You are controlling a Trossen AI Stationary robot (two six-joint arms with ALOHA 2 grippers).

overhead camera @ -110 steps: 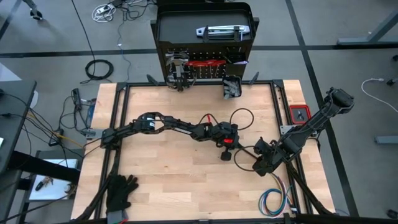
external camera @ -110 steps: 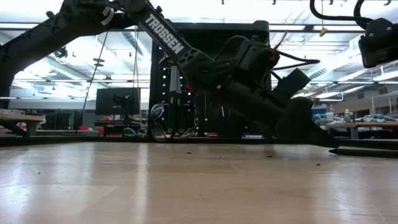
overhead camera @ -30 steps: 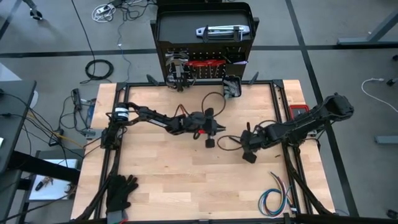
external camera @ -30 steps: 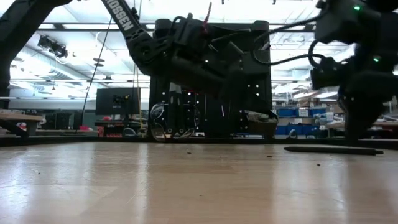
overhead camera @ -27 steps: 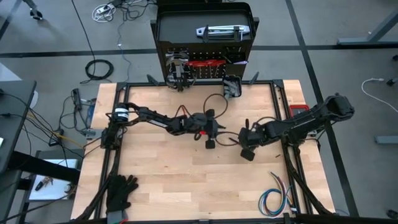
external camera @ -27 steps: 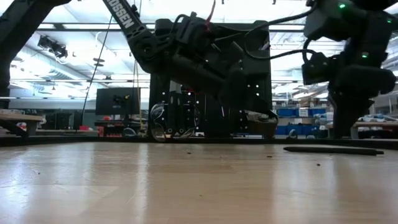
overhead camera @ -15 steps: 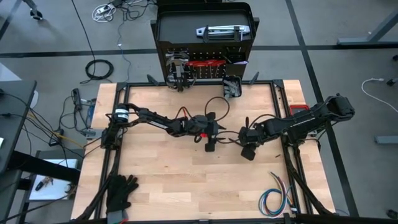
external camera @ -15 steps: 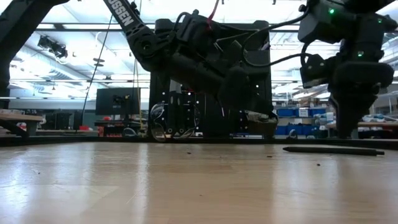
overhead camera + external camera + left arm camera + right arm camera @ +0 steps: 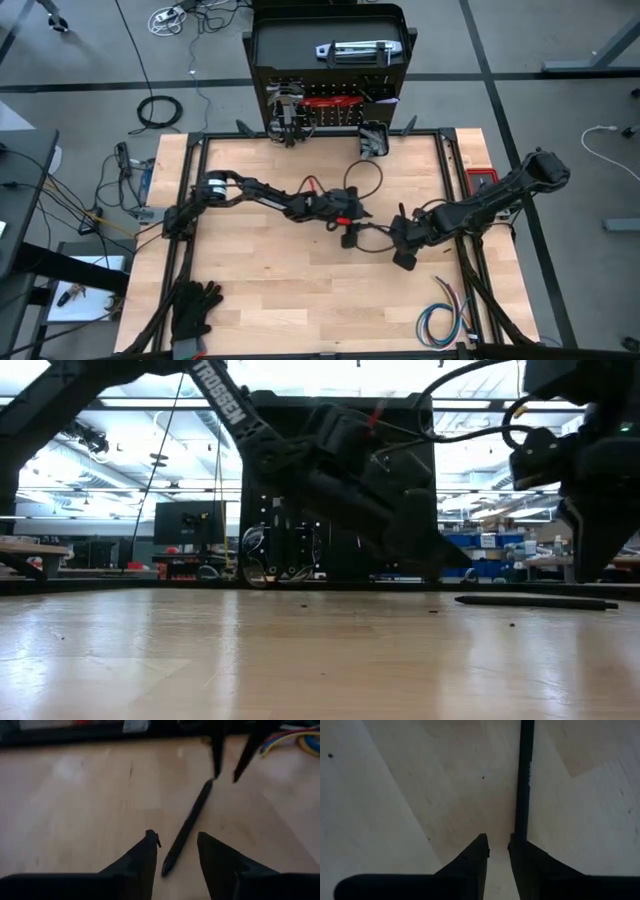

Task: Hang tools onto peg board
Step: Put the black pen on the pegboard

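A thin black rod-like tool [image 9: 187, 825] lies flat on the wooden table, right of its middle; it also shows in the low view [image 9: 530, 601]. My left gripper [image 9: 175, 837] is open and low, its fingers on either side of one end of the rod without touching it. My right gripper [image 9: 496, 840] points down at the rod's other end [image 9: 209, 782], narrowly open, and the rod [image 9: 524, 780] runs past one finger. The black peg board [image 9: 330, 90] stands at the far edge with red-handled tools [image 9: 335, 100] and a small bin [image 9: 373, 140]. My right gripper comes from above, and one fingertip [image 9: 515, 845] stands over the rod's end. The finger itself hides that spot, so I cannot tell whether it touches the rod. The rod lies flat on the table.
Black gloves [image 9: 192, 305] lie at the near left corner and a coloured wire bundle [image 9: 440, 320] at the near right. A silver tool [image 9: 355, 50] rests on top of the board's stand. A red box [image 9: 482, 182] sits at the table's right edge. Arm cables loop over the middle.
My left gripper has moved a little toward the table's left and far edges and has gone up. My right gripper has shifted a little toward the far edge. The rod has shifted to the left.
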